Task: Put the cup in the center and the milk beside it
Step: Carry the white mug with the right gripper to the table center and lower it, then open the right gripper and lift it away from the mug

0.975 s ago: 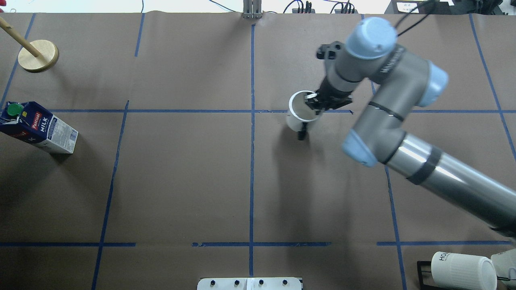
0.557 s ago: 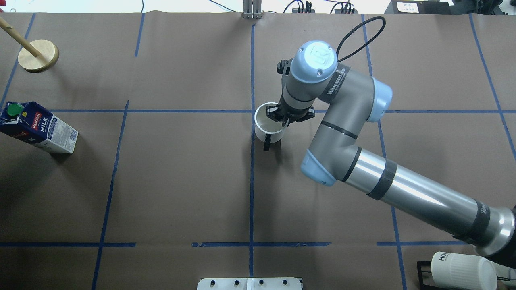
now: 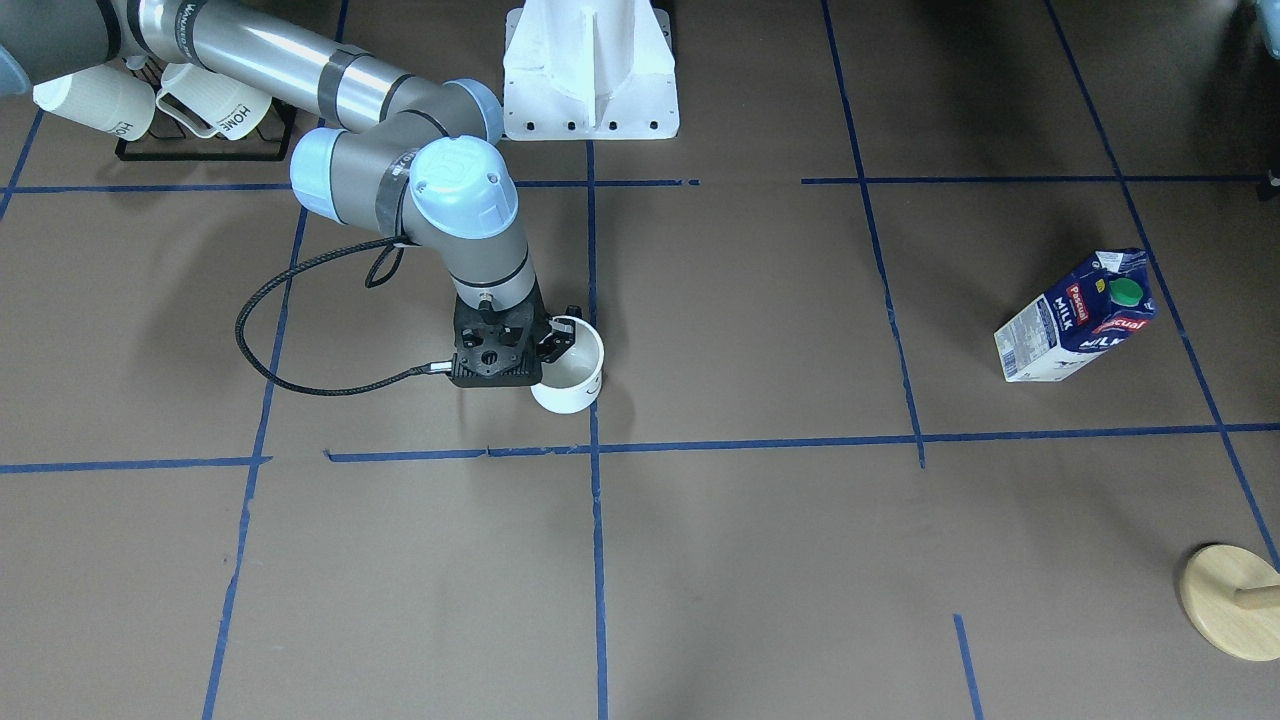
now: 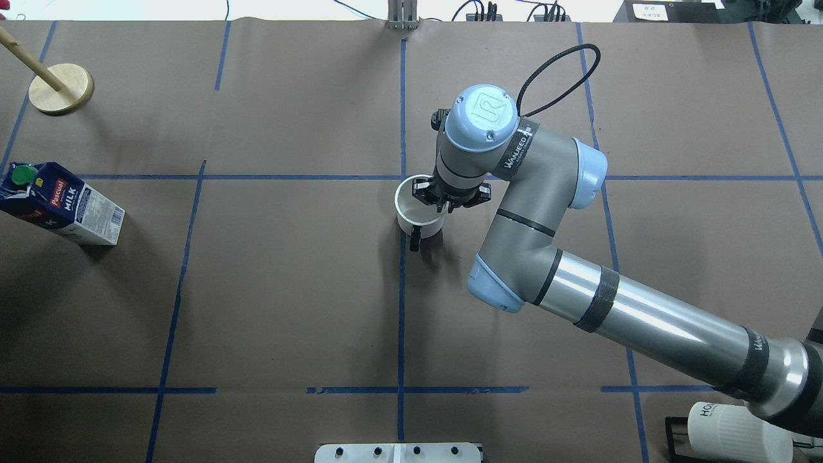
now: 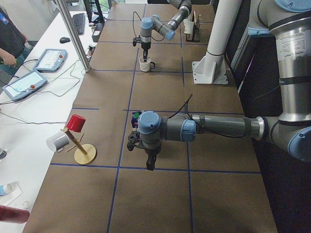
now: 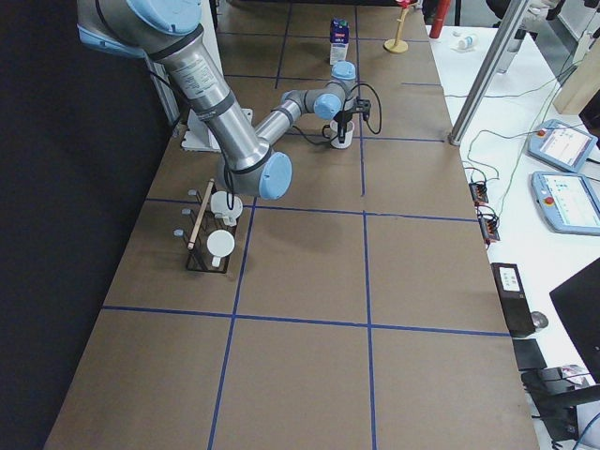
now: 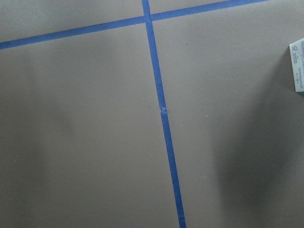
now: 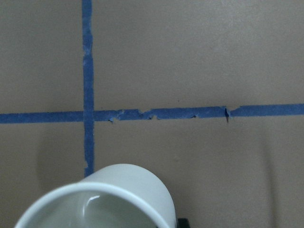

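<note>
Grips the cup by its rim with the right jaws. Holds it in the middle of the table, just on the far side of the centre, handle toward the robot's edge. Cannot tell whether the base touches the table. Shows the milk upright by the left edge, well apart from the cup. Hangs the left jaws, pointing down, near the milk; cannot tell how wide. Shows a wooden stand at the far left corner and a white mug at the near right corner.
</note>
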Robot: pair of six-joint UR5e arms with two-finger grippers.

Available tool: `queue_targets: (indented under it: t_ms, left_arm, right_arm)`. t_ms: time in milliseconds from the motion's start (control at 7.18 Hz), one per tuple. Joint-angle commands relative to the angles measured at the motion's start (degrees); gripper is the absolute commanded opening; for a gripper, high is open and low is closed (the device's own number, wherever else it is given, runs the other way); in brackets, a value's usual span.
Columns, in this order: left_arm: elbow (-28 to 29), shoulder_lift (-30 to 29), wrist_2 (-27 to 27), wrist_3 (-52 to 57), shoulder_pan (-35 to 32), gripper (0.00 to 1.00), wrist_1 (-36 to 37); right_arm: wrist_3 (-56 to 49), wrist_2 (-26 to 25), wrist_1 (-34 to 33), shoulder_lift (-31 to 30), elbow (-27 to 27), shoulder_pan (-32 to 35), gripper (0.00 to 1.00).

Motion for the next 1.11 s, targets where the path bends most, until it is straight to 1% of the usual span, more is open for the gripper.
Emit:
queue_targets:
  t_ms: [0, 139, 279, 418, 557, 697, 836, 975]
  left_arm:
    - [0.3, 0.0, 0.0, 0.1, 0.0, 1.0, -0.4]
    - [0.5, 0.0, 0.0, 0.1, 0.0, 1.0, -0.7]
    - [0.4, 0.0, 0.1, 0.3, 0.0, 1.0, -0.6]
    - [0.4, -0.1, 0.5, 0.3, 0.0, 1.0, -0.7]
    - [-0.3, -0.5, 0.0, -0.4, 0.0, 1.0, -0.8]
    - [-0.3, -2.4, 0.1, -0.5, 0.0, 1.0, -1.6]
    - [0.4, -4.8, 0.3, -0.4, 0.0, 1.0, -2.6]
    - [0.9, -5.6, 0.4, -0.4, 0.0, 1.0, -3.1]
  right_arm:
    - [1.1, 1.3, -0.6, -0.8, 2.1, 3.0, 0.99]
    - [0.3, 3.6, -4.9, -0.6, 3.3, 6.3, 1.0]
    - [-1.4, 5.8, -9.4, -2.0, 7.1, 9.3, 1.0]
    - [-6.0, 8.7, -14.6, -2.8, 10.8, 12.9, 1.0]
    - [-12.6, 10.8, -20.1, -5.2, 15.3, 16.0, 1.0]
    - [-22.0, 10.9, -23.0, -10.3, 19.6, 20.0, 1.0]
    - [-30.6, 12.5, -23.4, -16.3, 22.3, 23.5, 1.0]
    - [-40.2, 14.9, -23.2, -21.5, 23.5, 27.9, 1.0]
